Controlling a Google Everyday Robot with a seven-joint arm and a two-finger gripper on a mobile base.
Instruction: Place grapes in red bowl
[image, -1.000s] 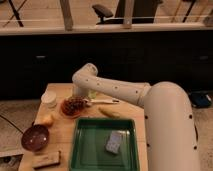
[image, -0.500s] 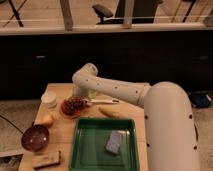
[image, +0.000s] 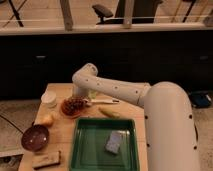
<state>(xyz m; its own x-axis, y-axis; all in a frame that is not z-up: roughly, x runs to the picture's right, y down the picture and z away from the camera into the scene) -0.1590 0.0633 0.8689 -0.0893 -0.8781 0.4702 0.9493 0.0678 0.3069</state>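
Table: light wooden top (image: 64, 137), lower left of the frame.
Red bowl: (image: 65, 112) left of centre, on the wood, with the grapes (image: 75, 104) inside.
Gripper: (image: 80, 98) low over the table, just behind the grapes.
Green tray: (image: 80, 150) bottom centre, a pale sponge (image: 114, 142) in it.
Maroon bowl: (image: 34, 137) lower left.
Yellowish fruit: (image: 46, 119) between the two bowls.
White cup: (image: 49, 99) back left.
Brown block: (image: 46, 159) bottom left corner.
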